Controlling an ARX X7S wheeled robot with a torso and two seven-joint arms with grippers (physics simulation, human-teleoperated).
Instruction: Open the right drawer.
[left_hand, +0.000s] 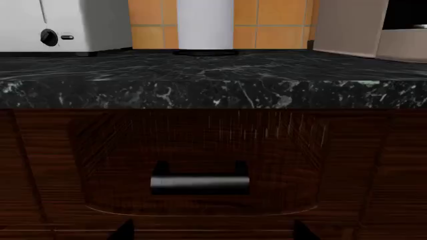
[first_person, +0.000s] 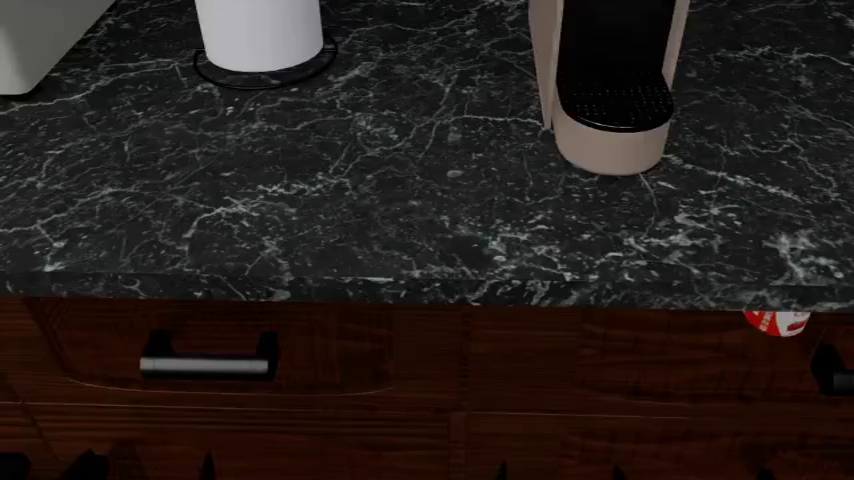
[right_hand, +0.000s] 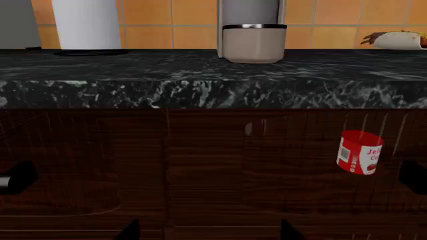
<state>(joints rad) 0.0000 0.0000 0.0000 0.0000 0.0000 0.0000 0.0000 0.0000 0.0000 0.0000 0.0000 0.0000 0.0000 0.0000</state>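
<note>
Nearest, at the edge of the left wrist view: dark fingertips of the left gripper (left_hand: 212, 232), spread wide, holding nothing, facing the silver bar handle (left_hand: 200, 182) of the left dark reddish-brown wooden drawer (left_hand: 200, 150). Likewise the right gripper (right_hand: 209, 231): tips wide apart, empty, close before the right drawer (right_hand: 267, 165), a panelled dark reddish-brown wood front, shut flush under the black marble countertop (right_hand: 213, 92). Only a black stub of its handle (right_hand: 413, 177) visible at the frame edge. Showing through that front, a red labelled can (right_hand: 360, 151). On the counter above, a beige coffee machine (first_person: 614, 90) and a white cylindrical paper-towel roll (first_person: 260, 35).
</note>
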